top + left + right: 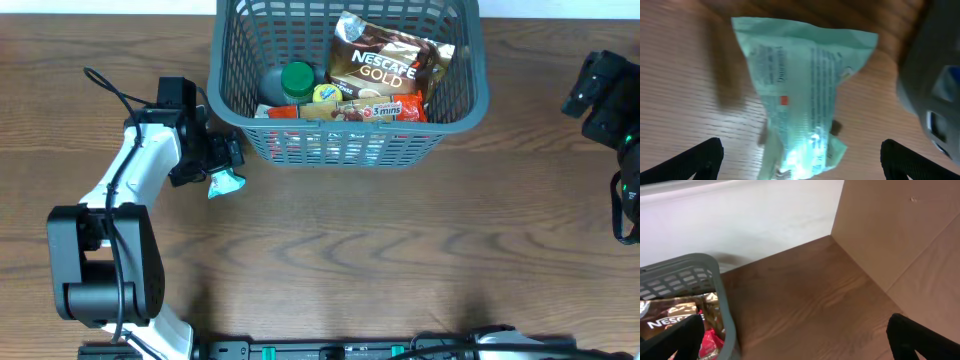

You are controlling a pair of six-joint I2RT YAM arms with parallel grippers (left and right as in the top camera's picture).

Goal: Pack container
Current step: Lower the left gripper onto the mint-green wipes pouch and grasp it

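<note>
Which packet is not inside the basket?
The pale green packet. It lies on the table beside the basket, under the open left hand; the Nescafe bag is inside.

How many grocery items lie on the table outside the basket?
1: a pale green packet by the near left corner of the grey basket, under the open left end effector; the left arm could hide more.

Grey slatted basket, brown-and-gold Nescafé pouch, green jar lid, mint-green packet, wood-grain table.
</note>
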